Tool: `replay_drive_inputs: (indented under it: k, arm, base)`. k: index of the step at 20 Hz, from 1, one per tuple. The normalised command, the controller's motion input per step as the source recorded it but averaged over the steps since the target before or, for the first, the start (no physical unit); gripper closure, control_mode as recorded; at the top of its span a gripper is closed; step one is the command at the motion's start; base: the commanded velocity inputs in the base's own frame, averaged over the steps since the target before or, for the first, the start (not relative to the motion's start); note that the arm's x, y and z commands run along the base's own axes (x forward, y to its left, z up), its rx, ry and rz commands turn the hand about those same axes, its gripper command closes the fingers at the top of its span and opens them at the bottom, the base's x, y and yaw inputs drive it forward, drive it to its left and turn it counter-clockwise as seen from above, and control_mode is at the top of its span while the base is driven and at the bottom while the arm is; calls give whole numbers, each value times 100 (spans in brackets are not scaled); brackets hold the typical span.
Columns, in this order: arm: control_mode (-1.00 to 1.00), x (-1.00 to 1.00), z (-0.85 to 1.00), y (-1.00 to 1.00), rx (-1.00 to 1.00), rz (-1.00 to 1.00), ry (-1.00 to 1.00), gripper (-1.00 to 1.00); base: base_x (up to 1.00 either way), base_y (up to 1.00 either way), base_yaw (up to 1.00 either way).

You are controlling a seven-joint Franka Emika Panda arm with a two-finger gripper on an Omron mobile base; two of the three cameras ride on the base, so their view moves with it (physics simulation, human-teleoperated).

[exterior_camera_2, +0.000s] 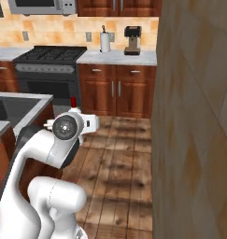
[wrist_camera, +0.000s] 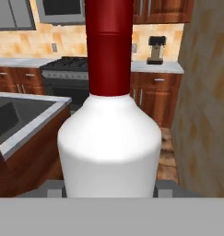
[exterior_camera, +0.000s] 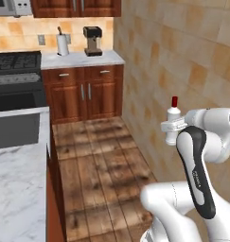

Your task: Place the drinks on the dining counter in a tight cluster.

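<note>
My gripper (exterior_camera: 172,126) is shut on a slim white bottle (exterior_camera: 172,118) with a red cap, held upright in the air above the wooden floor, close to the tiled wall. In the hand view this bottle (wrist_camera: 109,143) stands very near, its red cap rising to the top edge. From the right base view just its red cap (exterior_camera_2: 74,101) peeks above my arm. The dining counter (exterior_camera: 17,184) of white-grey marble lies to the left, apart from the bottle, and its built-in sink (exterior_camera_2: 12,109) shows at its far end.
A tan tiled wall (exterior_camera: 182,56) stands close on the right. At the back are a black stove (exterior_camera_2: 49,70), wood cabinets (exterior_camera: 83,94), and a marble worktop with a coffee machine (exterior_camera: 92,40) and a paper-towel roll (exterior_camera: 63,45). Wooden floor (exterior_camera: 102,160) runs between.
</note>
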Motion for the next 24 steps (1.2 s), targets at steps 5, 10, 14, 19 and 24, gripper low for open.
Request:
replay_drive_inputs:
  k: [5, 10, 14, 19, 24]
  arm:
    - [100, 0, 0, 0, 0, 0, 0, 100]
    - [100, 0, 0, 0, 0, 0, 0, 100]
    - [100, 0, 0, 0, 0, 0, 0, 100]
    - [100, 0, 0, 0, 0, 0, 0, 100]
    - [100, 0, 0, 0, 0, 0, 0, 100]
  base:
    - [-81, 6, 3]
    - [-72, 16, 8]
    - [-17, 68, 12]
    - [-2, 65, 9]
    - [-2, 62, 9]
